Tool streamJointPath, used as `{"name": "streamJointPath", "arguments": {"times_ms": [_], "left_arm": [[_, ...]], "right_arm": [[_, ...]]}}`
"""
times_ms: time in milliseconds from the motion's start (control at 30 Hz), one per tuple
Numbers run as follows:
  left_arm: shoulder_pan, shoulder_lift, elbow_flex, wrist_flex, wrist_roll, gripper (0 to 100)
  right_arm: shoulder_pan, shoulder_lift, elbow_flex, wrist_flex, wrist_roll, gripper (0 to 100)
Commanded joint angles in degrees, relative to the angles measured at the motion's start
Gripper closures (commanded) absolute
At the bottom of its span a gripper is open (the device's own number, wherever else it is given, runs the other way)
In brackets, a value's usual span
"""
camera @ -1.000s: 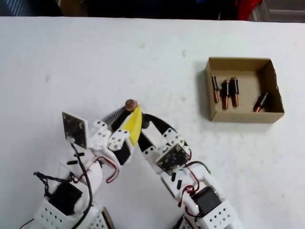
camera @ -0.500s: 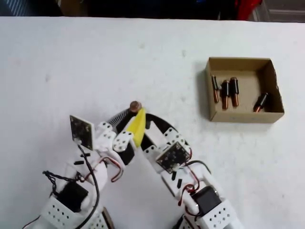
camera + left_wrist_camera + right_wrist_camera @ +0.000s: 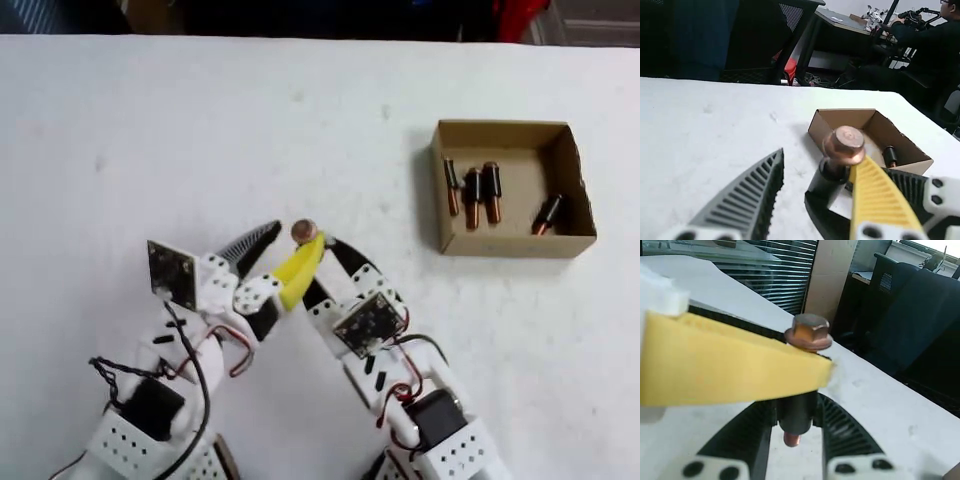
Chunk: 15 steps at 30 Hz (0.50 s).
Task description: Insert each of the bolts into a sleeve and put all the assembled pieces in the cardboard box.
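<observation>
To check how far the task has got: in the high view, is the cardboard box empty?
No, four assembled pieces lie on the floor of the cardboard box.

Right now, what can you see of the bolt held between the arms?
The bolt is copper-coloured, metal by its look, with a flanged hex head. It stands upright, shank inside a dark sleeve, tip poking out below. The right hand is shut on the sleeve; the yellow finger of the open left hand crosses just under the head.

Bright, even light; soft shadow beside box (bg dim).
</observation>
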Motion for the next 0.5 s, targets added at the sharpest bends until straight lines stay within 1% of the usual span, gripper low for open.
{"name": "streamJointPath", "arguments": {"times_ms": [0, 200, 467], "left_arm": [[0.04, 0.66, 0.09, -0.35, -0.79, 76], [-0.04, 0.66, 0.0, -0.53, -0.88, 76], [-0.04, 0.66, -4.13, -0.09, -1.14, 76]], "right_arm": [[0.22, -0.84, 0.44, -1.19, -0.53, 98.1], [0.22, -0.75, 0.44, -1.19, -0.35, 98.1], [0.22, -0.66, 0.44, -1.19, -0.26, 98.1]]}}
